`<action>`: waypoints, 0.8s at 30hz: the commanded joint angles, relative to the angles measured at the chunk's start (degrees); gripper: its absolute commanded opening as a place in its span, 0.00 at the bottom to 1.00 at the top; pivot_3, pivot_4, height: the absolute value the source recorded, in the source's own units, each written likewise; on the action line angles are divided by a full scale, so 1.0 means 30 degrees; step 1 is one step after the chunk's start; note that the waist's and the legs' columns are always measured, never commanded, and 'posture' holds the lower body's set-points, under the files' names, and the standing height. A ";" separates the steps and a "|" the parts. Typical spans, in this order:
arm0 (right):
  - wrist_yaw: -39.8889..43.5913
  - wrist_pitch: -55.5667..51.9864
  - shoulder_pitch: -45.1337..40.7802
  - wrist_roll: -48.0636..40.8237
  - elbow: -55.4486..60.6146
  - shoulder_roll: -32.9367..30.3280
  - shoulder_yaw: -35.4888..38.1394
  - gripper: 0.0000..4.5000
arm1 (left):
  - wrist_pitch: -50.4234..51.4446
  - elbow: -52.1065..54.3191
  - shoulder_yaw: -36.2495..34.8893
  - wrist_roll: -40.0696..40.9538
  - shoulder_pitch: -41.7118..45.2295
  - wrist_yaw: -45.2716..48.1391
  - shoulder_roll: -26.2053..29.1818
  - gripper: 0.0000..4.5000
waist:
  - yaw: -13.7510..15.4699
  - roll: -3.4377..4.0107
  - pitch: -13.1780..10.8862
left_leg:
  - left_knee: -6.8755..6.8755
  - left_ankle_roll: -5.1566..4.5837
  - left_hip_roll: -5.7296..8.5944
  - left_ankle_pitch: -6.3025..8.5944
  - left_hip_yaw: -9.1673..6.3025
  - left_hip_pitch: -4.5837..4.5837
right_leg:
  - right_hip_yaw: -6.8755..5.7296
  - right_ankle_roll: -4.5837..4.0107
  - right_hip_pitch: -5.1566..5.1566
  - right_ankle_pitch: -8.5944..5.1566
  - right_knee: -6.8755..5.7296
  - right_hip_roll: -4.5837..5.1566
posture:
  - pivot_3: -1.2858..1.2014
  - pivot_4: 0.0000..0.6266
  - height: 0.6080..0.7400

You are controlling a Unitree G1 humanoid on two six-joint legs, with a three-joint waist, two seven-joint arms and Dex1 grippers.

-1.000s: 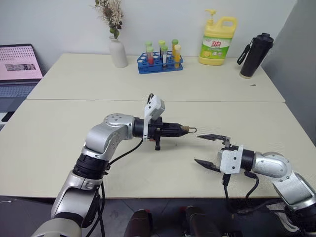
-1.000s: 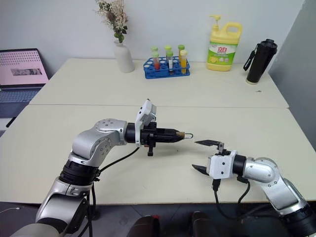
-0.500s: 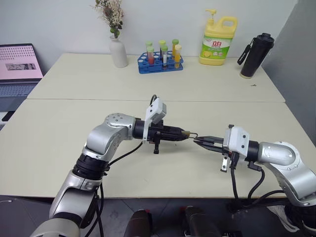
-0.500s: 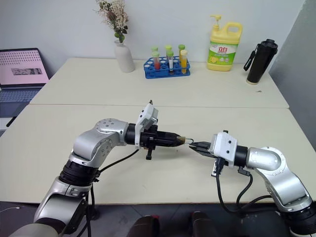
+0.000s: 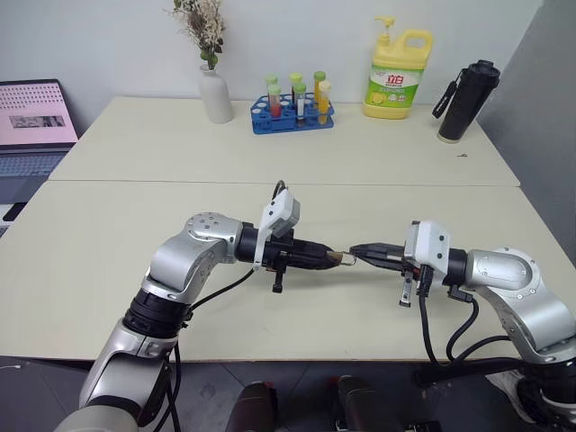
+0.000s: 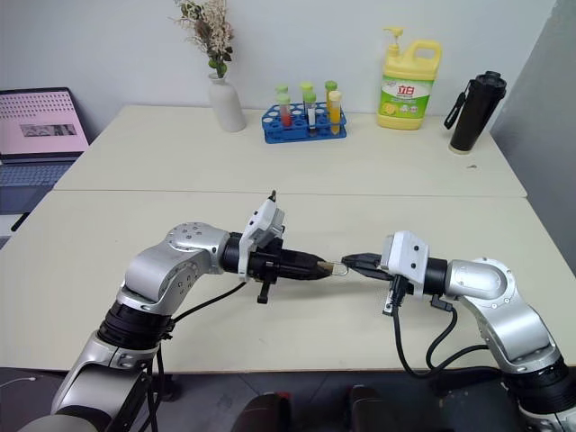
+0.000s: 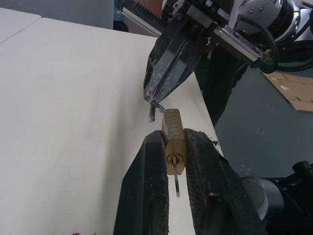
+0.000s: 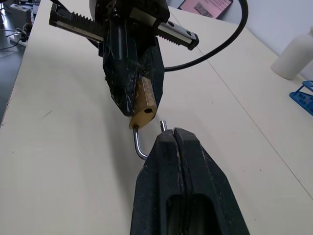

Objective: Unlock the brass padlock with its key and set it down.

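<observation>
The left gripper clamps the brass padlock; the right gripper, closed, apparently pinches its shackle.

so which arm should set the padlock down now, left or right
Left, probably. The left gripper is clamped on the brass padlock body, key in it. The right gripper is shut on the shackle, whose free end is out, so it should let go first.
</observation>
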State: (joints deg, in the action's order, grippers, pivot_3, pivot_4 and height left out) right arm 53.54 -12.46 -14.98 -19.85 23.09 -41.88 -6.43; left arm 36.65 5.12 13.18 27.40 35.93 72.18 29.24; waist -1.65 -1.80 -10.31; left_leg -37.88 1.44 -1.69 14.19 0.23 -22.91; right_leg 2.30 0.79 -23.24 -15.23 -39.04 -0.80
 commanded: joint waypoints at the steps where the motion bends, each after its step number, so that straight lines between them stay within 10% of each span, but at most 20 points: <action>1: 0.0644 0.0618 -0.0485 0.0136 -0.0156 0.0068 -0.0028 0.00 | 0.0050 0.0954 -0.0233 0.0721 0.0108 0.0445 0.0222 0.04 | -0.0005 0.0000 0.0000 | -0.0001 0.0000 0.0000 0.0000 0.0002 0.0001 | 0.0000 0.0000 0.0000 0.0000 0.0000 0.0000 | 0.52 0.24 1.00; 24: 0.2370 0.0329 -0.0337 0.0186 0.0051 -0.0038 -0.0431 0.00 | 0.2547 0.1342 -0.0837 0.2694 0.0435 -0.0249 0.0475 0.04 | -0.0003 0.0001 0.0000 | 0.0000 0.0000 -0.0003 0.0000 -0.0006 0.0002 | -0.0005 0.0001 -0.0001 -0.0001 0.0000 0.0000 | 0.52 0.24 1.00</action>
State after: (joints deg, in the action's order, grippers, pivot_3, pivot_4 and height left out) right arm 60.05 -11.74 -15.85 -19.10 21.51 -41.62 -8.08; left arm 43.83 6.75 12.95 33.87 36.01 71.71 30.26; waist -1.66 -1.80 -10.31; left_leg -37.88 1.44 -1.70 14.19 0.22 -22.91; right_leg 2.29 0.80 -23.24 -15.23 -39.04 -0.80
